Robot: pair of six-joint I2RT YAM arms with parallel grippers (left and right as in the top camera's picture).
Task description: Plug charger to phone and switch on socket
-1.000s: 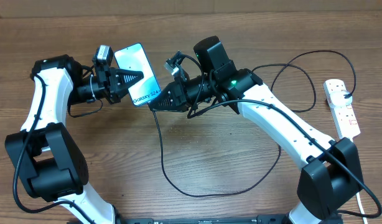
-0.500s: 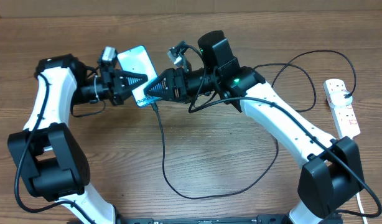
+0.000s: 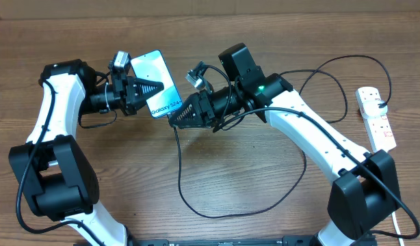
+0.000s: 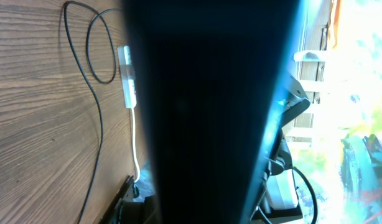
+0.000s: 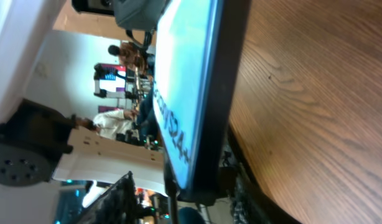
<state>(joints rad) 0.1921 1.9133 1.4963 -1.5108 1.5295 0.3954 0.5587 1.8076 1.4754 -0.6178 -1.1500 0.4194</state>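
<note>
My left gripper (image 3: 147,89) is shut on the phone (image 3: 157,83) and holds it tilted above the table, blue screen up. The phone's dark back fills the left wrist view (image 4: 209,112). My right gripper (image 3: 173,119) is half open around the connector end of the charger (image 3: 179,171), right at the phone's lower short edge. In the right wrist view the phone (image 5: 192,93) is at a slant, its screen showing, with the thin cable end (image 5: 171,198) just below it between my fingers (image 5: 178,208). Whether the tip sits in the port is hidden. The socket (image 3: 375,117) lies at the far right.
The black cable loops over the table's middle (image 3: 217,213) and arcs up to the right towards the socket. The socket also shows in the left wrist view (image 4: 127,76), with its white cord (image 4: 136,149) and a cable loop beside it.
My right gripper pushed left up to the phone's edge, then drew back right and down a little, now half open around the cable end. The left gripper and phone shifted slightly right.
</note>
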